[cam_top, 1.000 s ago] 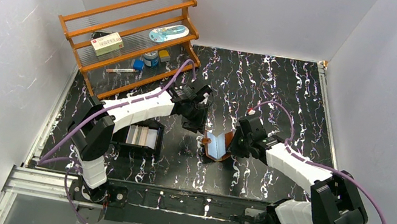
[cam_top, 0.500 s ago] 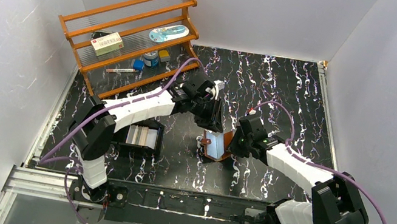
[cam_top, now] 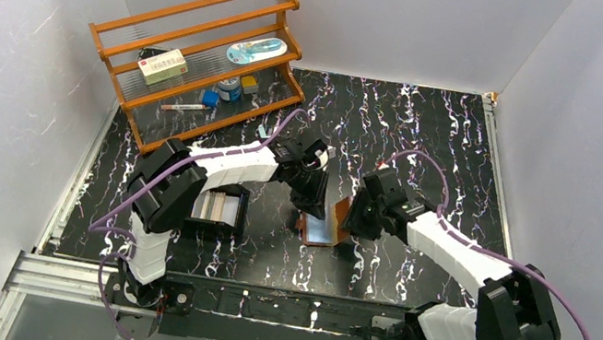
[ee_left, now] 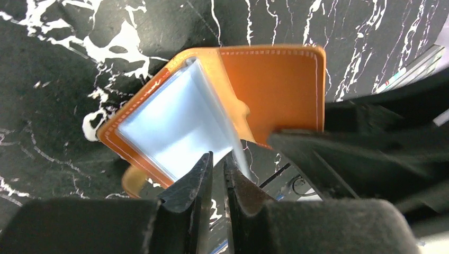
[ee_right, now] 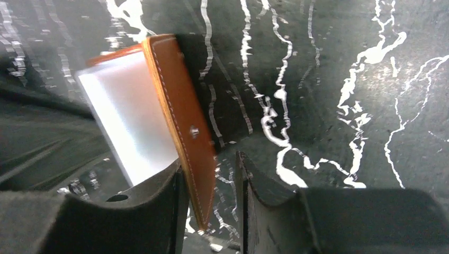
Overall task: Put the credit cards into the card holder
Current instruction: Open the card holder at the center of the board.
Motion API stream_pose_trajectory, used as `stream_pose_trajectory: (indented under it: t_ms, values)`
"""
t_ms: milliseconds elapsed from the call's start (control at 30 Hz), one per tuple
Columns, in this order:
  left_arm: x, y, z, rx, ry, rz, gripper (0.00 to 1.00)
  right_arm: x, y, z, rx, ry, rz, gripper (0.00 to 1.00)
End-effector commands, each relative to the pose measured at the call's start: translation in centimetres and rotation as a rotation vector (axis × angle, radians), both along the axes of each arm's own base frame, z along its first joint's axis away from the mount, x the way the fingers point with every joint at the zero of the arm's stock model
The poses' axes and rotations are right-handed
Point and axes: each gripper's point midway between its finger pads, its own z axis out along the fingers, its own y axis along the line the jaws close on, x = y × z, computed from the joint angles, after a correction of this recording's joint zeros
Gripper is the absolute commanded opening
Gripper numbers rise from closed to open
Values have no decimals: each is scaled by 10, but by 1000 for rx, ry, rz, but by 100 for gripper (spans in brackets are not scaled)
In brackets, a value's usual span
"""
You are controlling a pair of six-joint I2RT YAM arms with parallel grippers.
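Observation:
The brown card holder [cam_top: 323, 228] stands tilted and open mid-table, its pale inner pocket [ee_left: 174, 121] facing my left gripper [cam_top: 314, 193]. My left gripper [ee_left: 218, 159] hangs just above the pocket's edge, its fingers almost together. A thin pale page of the holder shows edge-on at its tips. My right gripper [cam_top: 352, 219] is opening round the holder's brown cover [ee_right: 182, 121]; the cover lies against one finger [ee_right: 177, 180]. More credit cards [cam_top: 215, 204] lie in the black tray.
The black tray [cam_top: 235, 215] sits left of the holder by the left arm. A wooden rack [cam_top: 197, 49] with small items stands at the back left. White walls close in three sides.
My left gripper shifted slightly right and came down over the open holder. My right gripper and the holder stayed in about the same place.

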Motion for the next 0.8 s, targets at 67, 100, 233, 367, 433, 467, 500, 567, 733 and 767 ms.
stream_pose_trajectory:
  t_ms: [67, 100, 233, 367, 433, 467, 500, 567, 733, 767]
  values:
    - [0, -21, 20, -122, 5, -53, 12, 8, 12, 77, 72, -70, 43, 44]
    - [1, -23, 21, -131, 9, -53, 12, 7, 13, 83, 77, -72, 50, 44]
    - [-1, -29, 23, -161, 33, -52, 12, 6, 32, 99, 175, -97, 101, 42]
    - [2, -31, 24, -171, 25, -39, 13, 2, 44, 103, 219, -124, 126, 36]
    - [4, -32, 26, -175, 20, -38, 13, 0, 47, 99, 223, -122, 130, 35]
    - [5, -33, 27, -176, 15, -37, 13, -1, 48, 98, 224, -122, 136, 34]
    - [6, -34, 28, -180, 12, -37, 13, -2, 50, 96, 225, -121, 142, 34]
    - [7, -36, 27, -182, 15, -39, 13, -4, 53, 93, 227, -116, 150, 34]
    - [6, -38, 23, -180, 37, -37, 14, -6, 56, 86, 205, -118, 159, 34]
    - [5, -38, 23, -181, 42, -37, 14, -5, 55, 83, 192, -118, 154, 34]
